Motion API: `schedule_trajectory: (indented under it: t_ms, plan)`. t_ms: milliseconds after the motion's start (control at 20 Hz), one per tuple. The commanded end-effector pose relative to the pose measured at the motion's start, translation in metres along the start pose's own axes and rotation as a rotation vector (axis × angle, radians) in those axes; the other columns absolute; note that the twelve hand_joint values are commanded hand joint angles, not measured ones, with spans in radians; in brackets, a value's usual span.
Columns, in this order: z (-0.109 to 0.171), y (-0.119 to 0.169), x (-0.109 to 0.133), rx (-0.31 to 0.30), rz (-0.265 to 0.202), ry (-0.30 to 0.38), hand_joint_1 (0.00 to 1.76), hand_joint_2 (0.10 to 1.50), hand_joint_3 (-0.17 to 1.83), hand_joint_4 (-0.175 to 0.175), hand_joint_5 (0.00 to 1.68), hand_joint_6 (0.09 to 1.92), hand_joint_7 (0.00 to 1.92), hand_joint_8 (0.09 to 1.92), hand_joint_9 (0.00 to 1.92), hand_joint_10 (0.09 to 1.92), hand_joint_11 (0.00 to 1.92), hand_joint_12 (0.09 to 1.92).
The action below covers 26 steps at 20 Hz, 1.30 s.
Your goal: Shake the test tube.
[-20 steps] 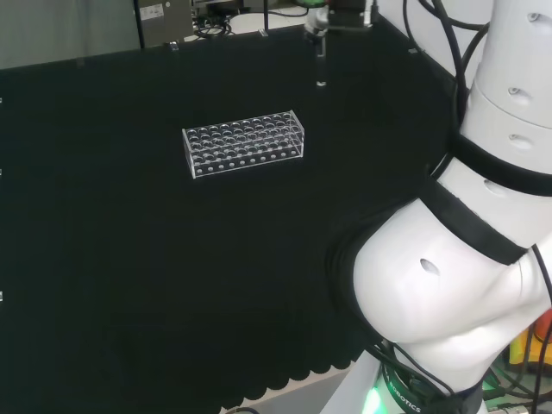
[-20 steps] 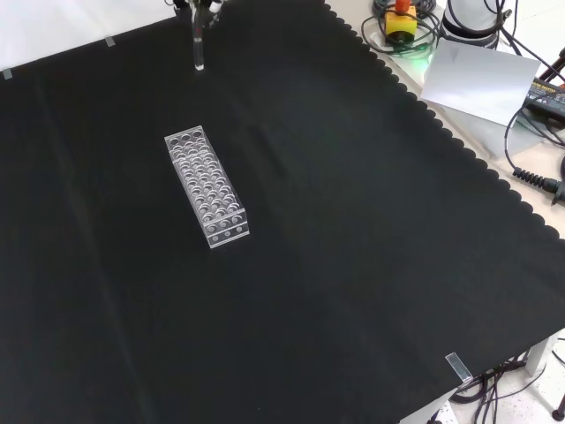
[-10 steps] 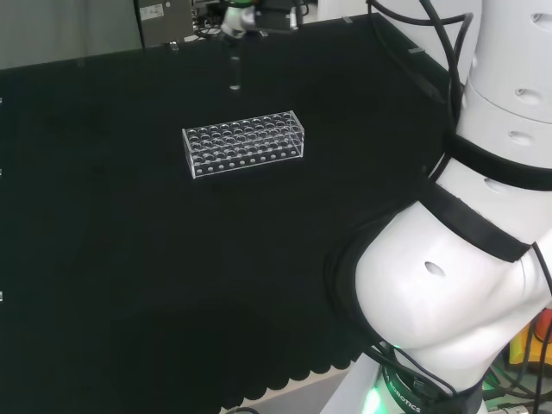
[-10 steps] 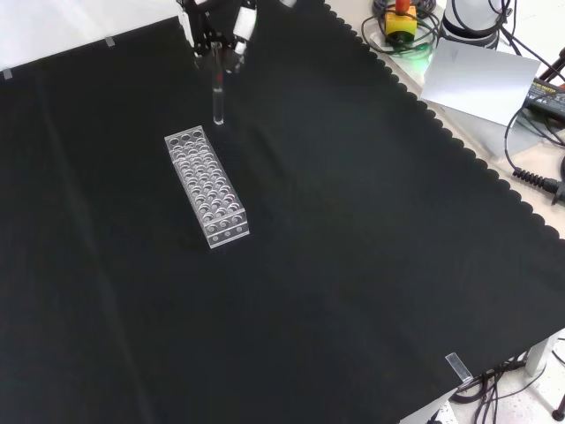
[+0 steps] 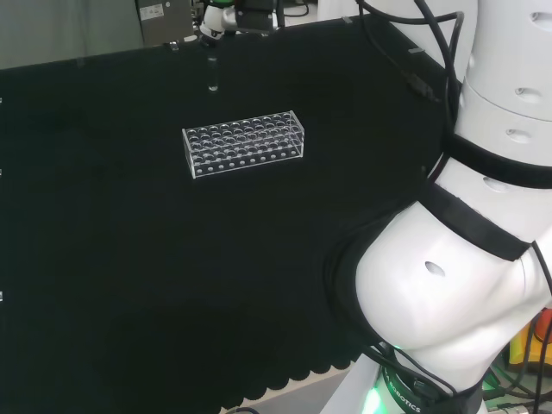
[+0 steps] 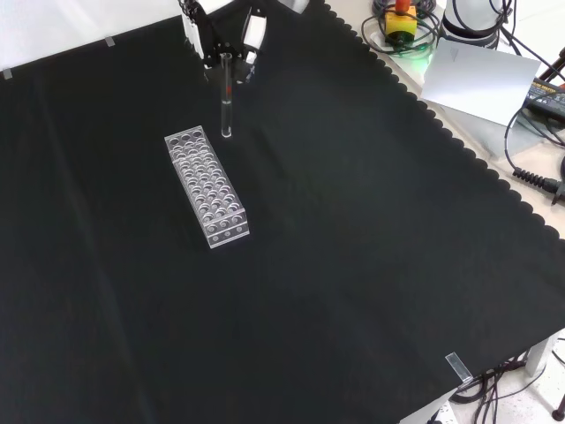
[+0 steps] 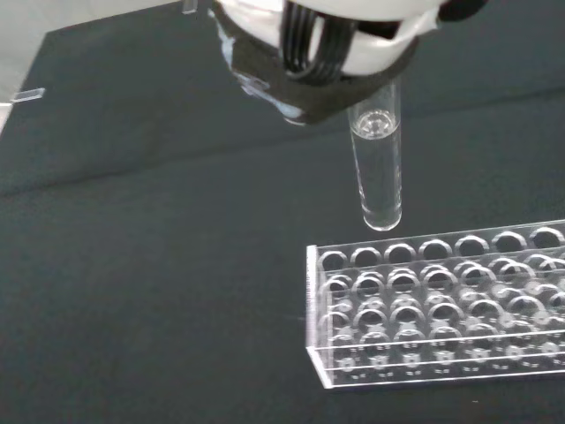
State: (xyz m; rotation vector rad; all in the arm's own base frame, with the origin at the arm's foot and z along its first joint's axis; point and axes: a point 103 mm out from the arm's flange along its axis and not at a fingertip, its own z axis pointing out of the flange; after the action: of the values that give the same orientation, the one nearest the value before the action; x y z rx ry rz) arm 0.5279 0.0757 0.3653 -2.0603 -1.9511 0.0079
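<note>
Head view: test tube [image 5: 213,76] hanging at 12 o'clock from rack [image 5: 244,143], moved left since a second ago.

Front view: fingers [image 6: 250,35] of hand [image 6: 221,31] clamped on tube top; lower than before, tip near rack's far end.

Wrist view: upright above worktop [image 7: 132,265]. Best shaken clear of rack.

Clear tube rack [image 6: 207,185] on black cloth [image 6: 353,265]
</note>
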Motion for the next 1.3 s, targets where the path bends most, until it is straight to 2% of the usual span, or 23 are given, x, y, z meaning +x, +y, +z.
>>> schedule_trajectory:
  t_ms: [50, 200, 300, 550, 850, 1300]
  plan:
    - [-0.003, -0.007, -0.061, 0.002, 0.081, -0.035, 1.43, 0.8, 0.25, -0.175, 1.48, 0.1, 1.85, 0.18, 1.49, 0.16, 1.24, 0.89]
    - [-0.003, -0.009, -0.089, -0.008, 0.168, -0.065, 1.43, 0.8, 0.25, -0.175, 1.48, 0.1, 1.85, 0.18, 1.49, 0.16, 1.24, 0.89]
    - [-0.004, -0.01, -0.102, -0.018, 0.204, -0.071, 1.43, 0.8, 0.25, -0.175, 1.48, 0.1, 1.85, 0.18, 1.49, 0.16, 1.24, 0.89]
    - [-0.011, -0.011, -0.118, -0.032, 0.231, -0.076, 1.43, 0.79, 0.26, -0.175, 1.48, 0.1, 1.85, 0.18, 1.49, 0.16, 1.24, 0.89]
    - [-0.004, -0.009, -0.1, -0.019, 0.181, -0.039, 1.43, 0.79, 0.26, -0.175, 1.48, 0.1, 1.85, 0.18, 1.49, 0.16, 1.24, 0.89]
    - [0.006, -0.003, -0.05, 0.004, 0.07, 0.007, 1.43, 0.79, 0.26, -0.175, 1.48, 0.1, 1.85, 0.18, 1.49, 0.16, 1.24, 0.89]
